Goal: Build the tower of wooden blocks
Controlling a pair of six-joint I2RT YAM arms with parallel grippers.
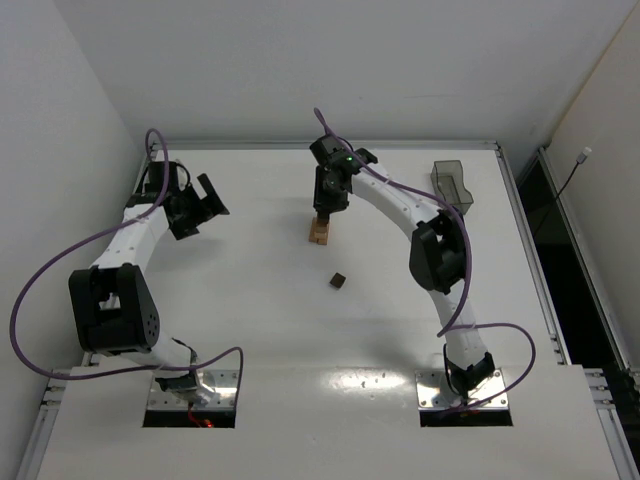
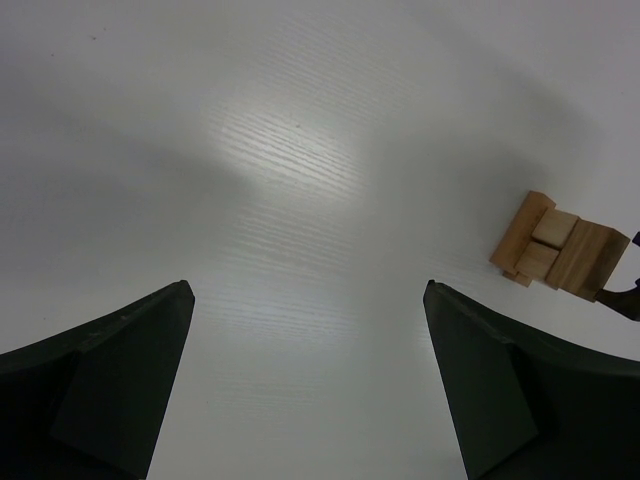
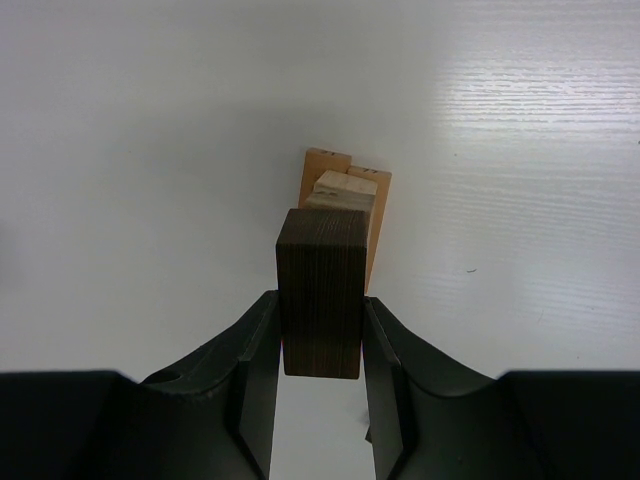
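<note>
Near the middle of the white tabletop [image 1: 250, 310], slightly toward its far edge, stands the wood block tower [image 1: 319, 233], at this point a low cluster of light tan blocks. The right end effector [image 1: 324, 205] hangs directly over it, its two fingers closed narrowly on the sides of a dark brown block [image 3: 321, 292]. In the right wrist view this block is upright and lined up with the tan blocks [image 3: 345, 192] below it; whether it already touches them cannot be told. A loose dark cube [image 1: 338, 281] lies on the tabletop near the tower, on the side toward the arm bases. A dark translucent plastic tray [image 1: 452, 185] sits well apart at the far right. The left end effector [image 1: 207, 205] is well off to the left with its jaws spread wide and nothing between them; its wrist view shows bare tabletop between its fingers [image 2: 120, 380], with the tan tower [image 2: 556, 251] at the right edge.
</note>
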